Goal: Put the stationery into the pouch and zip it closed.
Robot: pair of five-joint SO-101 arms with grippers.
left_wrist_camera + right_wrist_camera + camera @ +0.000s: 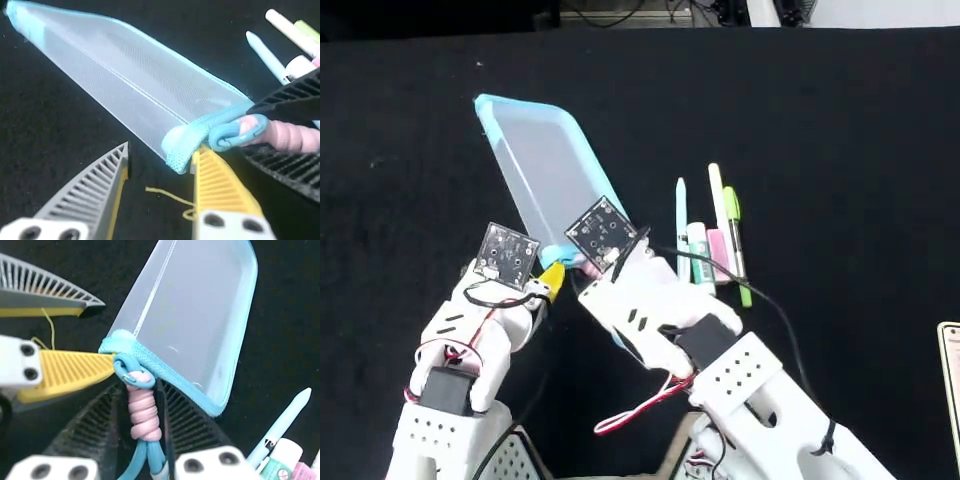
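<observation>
The right claw (141, 390) was clamped on the pink pull (144, 415) of the pouch (545, 170), with its black jaws pressed to either side of it. A blue ring (232, 135) joined the pull to the pouch's end, just past that claw's tips. From there the pouch stretched straight away from the claw, slanting down from its raised near end over the black table (840, 120).

The left claw (161, 150) stood open just beside the right one, at the same end of the pouch. Its yellow finger (220, 185) touched the pouch's blue corner next to the ring. Its grey finger (97, 187) was apart from the pouch, over bare table.

The stationery (700, 250) lay outside the pouch, near the right claw on the side away from the left claw. It included a blue pen (681, 220), a white pen (717, 195), a green marker (733, 220) and some shorter pieces, all packed side by side.
</observation>
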